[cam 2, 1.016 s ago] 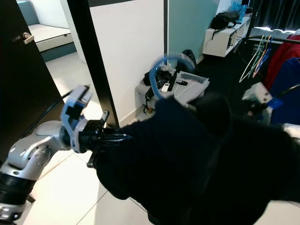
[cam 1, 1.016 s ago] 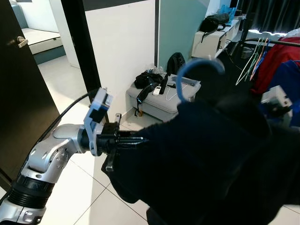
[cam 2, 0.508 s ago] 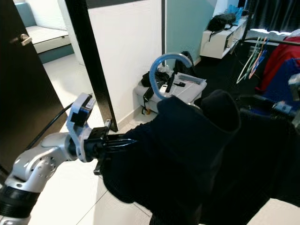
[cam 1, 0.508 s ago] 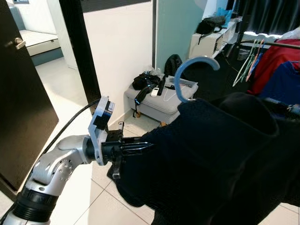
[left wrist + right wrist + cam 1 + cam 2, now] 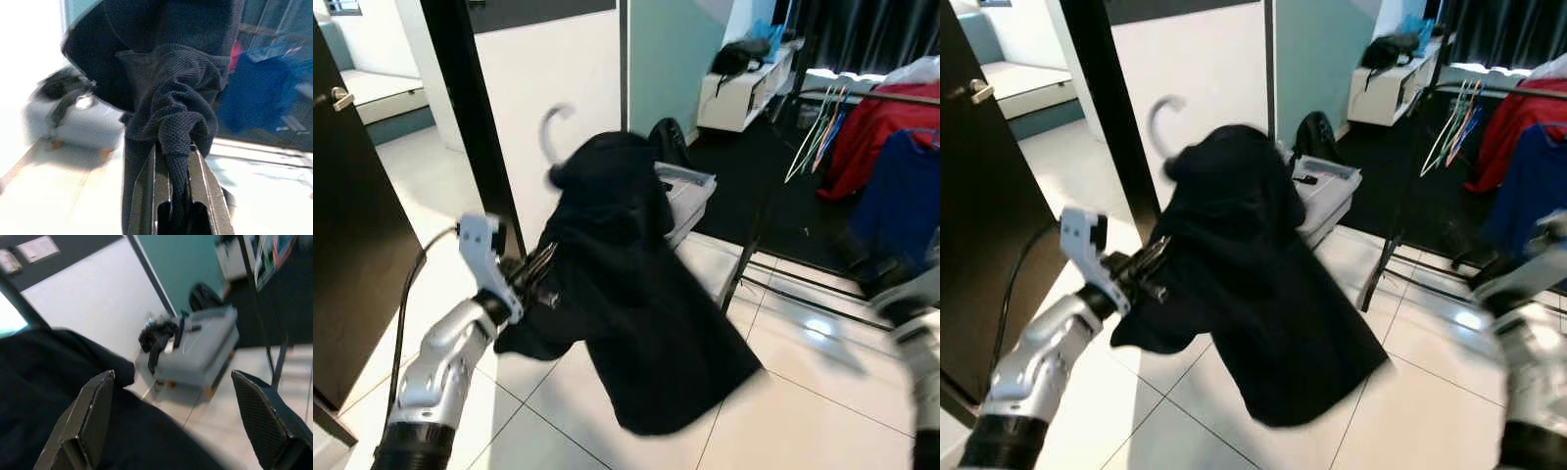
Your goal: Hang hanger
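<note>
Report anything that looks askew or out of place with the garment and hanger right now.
The dark garment droops in a lopsided bunch instead of hanging square on the hanger. The left gripper has its jaws shut on a wad of cloth. The right gripper is open beside it, holding nothing.

The dark garment now hangs from one side.
The right gripper (image 5: pixel 171 421) has let go, its fingers wide apart, and the garment (image 5: pixel 626 294) droops down from the left gripper (image 5: pixel 533 272), hanger hook (image 5: pixel 553 122) tipped left.
</note>
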`<state>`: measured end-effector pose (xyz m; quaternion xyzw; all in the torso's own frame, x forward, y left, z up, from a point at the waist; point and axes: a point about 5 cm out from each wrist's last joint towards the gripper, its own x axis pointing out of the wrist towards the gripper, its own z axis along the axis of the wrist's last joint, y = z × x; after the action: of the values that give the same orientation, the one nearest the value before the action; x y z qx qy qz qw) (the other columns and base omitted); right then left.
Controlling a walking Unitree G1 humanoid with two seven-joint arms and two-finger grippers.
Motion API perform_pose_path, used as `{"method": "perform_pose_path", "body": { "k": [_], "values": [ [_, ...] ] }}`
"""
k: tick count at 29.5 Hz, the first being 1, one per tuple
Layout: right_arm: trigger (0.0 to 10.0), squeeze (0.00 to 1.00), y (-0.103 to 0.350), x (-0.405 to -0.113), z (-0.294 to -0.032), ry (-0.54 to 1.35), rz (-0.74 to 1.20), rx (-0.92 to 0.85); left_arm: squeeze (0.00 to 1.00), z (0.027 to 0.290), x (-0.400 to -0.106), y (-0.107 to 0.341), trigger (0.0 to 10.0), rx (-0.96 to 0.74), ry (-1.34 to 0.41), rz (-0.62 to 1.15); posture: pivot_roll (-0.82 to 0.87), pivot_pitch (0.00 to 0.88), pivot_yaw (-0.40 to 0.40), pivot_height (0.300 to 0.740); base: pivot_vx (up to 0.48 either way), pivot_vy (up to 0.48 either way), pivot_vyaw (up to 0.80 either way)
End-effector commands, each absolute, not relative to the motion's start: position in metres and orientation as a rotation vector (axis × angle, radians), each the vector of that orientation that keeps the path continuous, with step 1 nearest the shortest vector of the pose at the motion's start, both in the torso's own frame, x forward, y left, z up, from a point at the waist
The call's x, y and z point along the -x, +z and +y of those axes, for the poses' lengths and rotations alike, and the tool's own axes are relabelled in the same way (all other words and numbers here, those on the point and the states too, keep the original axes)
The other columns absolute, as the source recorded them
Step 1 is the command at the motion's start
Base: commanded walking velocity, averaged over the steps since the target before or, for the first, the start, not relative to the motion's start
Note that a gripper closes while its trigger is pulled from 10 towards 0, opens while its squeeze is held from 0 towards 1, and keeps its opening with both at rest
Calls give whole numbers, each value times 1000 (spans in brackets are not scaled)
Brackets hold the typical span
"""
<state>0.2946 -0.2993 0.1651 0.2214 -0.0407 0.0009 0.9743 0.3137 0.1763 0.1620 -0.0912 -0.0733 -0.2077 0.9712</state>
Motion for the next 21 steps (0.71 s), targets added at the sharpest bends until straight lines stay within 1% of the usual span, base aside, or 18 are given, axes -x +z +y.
{"method": "perform_pose_path", "body": {
  "k": [1, 2, 4, 7, 10, 13, 15, 21],
  "values": [
    [10000, 0, 160, -295, -290, -6, -62, -448, 0, 188, -311, 168, 10000, 153, -320, -200, -81, 0, 19, 740, 0, 0, 0],
    [10000, 0, 139, -295, -267, 26, 9, -438, 0, 196, -304, 163, 10000, 118, -217, -196, -75, 0, 15, 740, 0, 0, -800],
    [10000, 0, 128, -293, -257, 27, 53, -396, 0, 194, -297, 159, 10000, 80, -192, -186, -73, 0, 14, 740, 0, 0, -800],
    [10000, 0, 131, -294, -258, 8, 41, -372, 0, 191, -295, 156, 10000, 91, -193, -178, -74, 0, 10, 740, 0, 0, -800],
    [10000, 0, 134, -293, -262, -58, 39, -341, 0, 174, -291, 153, 10000, 117, -218, -180, -90, 0, 5, 740, 0, 0, -800],
    [10000, 0, 134, -292, -262, -64, 42, -331, 0, 166, -290, 152, 10000, 114, -245, -177, -97, 0, 1, 740, 0, 0, -800],
    [10000, 0, 135, -293, -264, -76, 47, -312, 0, 154, -292, 152, 10000, 104, -292, -174, -104, 0, -7, 740, 0, 0, -800],
    [10000, 0, 135, -296, -261, -80, 48, -282, 0, 148, -297, 152, 10000, 113, -289, -159, -118, 0, -11, 740, 0, 0, -800]
  ]
}}
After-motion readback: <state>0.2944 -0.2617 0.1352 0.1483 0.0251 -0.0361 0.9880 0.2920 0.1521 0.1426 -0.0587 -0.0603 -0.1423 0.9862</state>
